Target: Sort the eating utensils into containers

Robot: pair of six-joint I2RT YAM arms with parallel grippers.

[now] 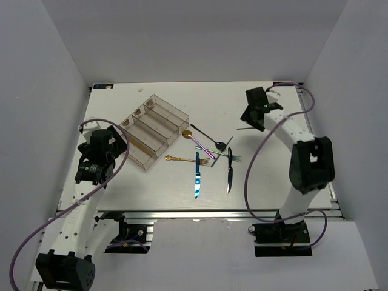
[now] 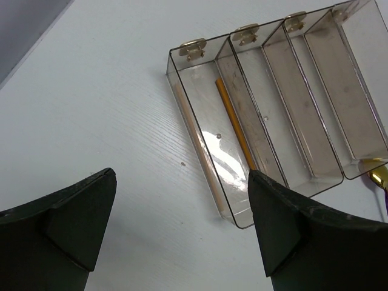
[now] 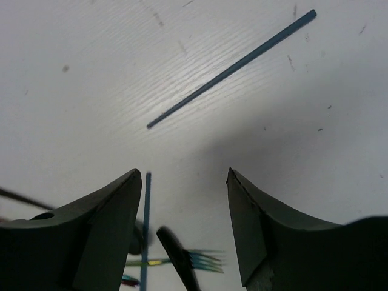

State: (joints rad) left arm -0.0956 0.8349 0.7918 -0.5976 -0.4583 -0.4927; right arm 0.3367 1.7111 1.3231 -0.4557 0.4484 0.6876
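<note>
Utensils [image 1: 209,156] lie loose on the white table [image 1: 157,188], to the right gripper's [image 3: 183,176] left in the overhead view. Its fingers stand spread, holding nothing. Close beside the left-hand finger, its wrist camera shows a blue chopstick [image 3: 147,230], cut off at the bottom edge, next to a fork [image 3: 203,259] with greenish tines. Farther ahead lies a second blue chopstick [image 3: 233,68], only a faint line from overhead. The left gripper [image 2: 182,182] is likewise spread and empty. Beyond it sits the clear tray [image 2: 351,109], and its wrist camera shows two orange-gold chopsticks [image 2: 233,124] in the compartment at that view's left. A gold spoon [image 2: 379,177] is cropped at the right edge.
</note>
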